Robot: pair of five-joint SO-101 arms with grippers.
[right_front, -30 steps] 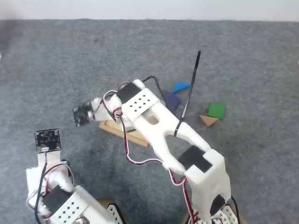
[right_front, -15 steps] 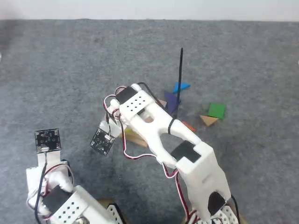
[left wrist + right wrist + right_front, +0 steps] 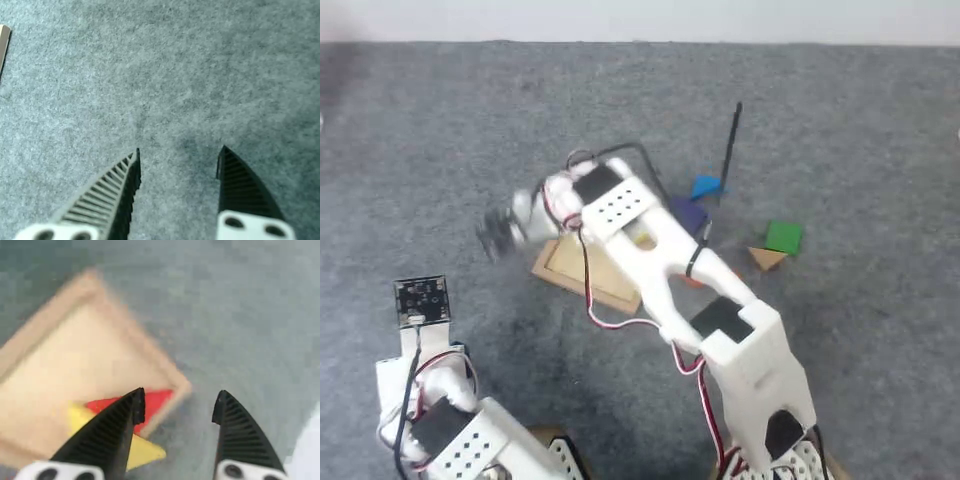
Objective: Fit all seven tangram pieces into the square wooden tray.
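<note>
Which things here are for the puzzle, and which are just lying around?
For the puzzle: wooden tray, red piece, yellow piece, blue triangle, purple piece, green square, tan triangle.
Just there: grey carpet, black tie sticking up from an arm.

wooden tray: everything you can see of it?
The wooden tray is a shallow square of pale wood with a raised rim, flat on the grey carpet, turned diagonal to the arms. The right arm covers part of it in the high view. Near one corner lie a red piece and a yellow piece; the yellow tip seems to overhang the rim. The right gripper is open above that corner.
</note>
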